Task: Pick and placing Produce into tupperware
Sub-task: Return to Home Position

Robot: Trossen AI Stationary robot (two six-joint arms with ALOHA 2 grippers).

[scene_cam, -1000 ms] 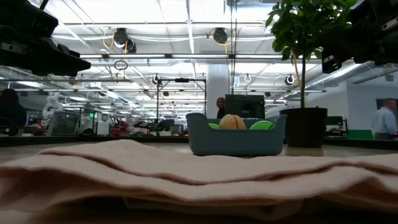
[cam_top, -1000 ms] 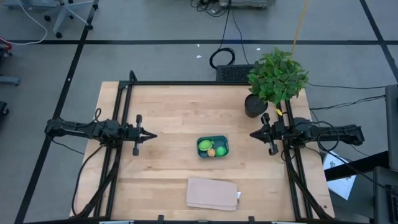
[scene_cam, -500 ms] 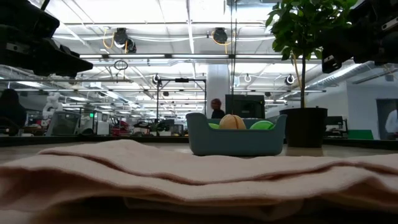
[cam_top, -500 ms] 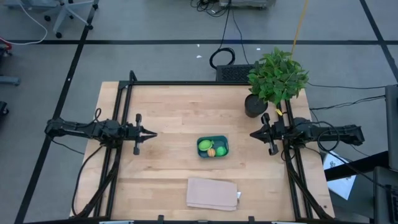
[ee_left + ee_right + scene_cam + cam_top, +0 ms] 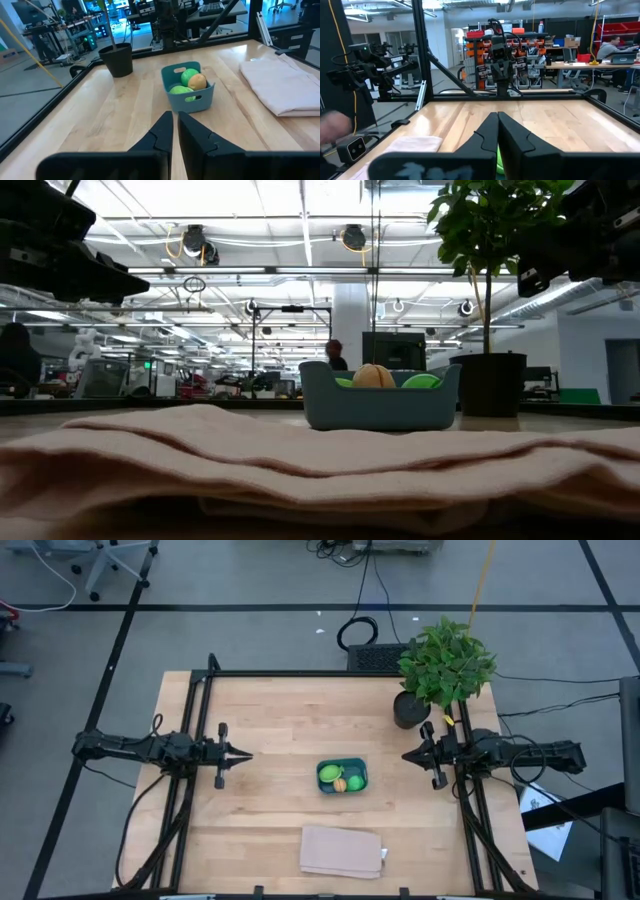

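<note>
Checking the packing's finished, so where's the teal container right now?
In the high view, the teal container sits near the middle of the table, just beyond the folded beige cloth at its front edge.

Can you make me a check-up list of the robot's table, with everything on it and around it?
Surface: wooden table, bare wood apart from the things below.
Job's things: teal tupperware mid-table, holding all three toy fruits: pale green one, orange one, bright green one.
Clutter: folded beige cloth near the table edge, apart from the tupperware; potted plant at a far corner, beside the right arm.
End effectors: left end effector and right end effector both shut, empty, parked either side of the tupperware.
Cables: black cable loop on the floor behind the table.
Surroundings: a person seated far off among workbenches.
</note>
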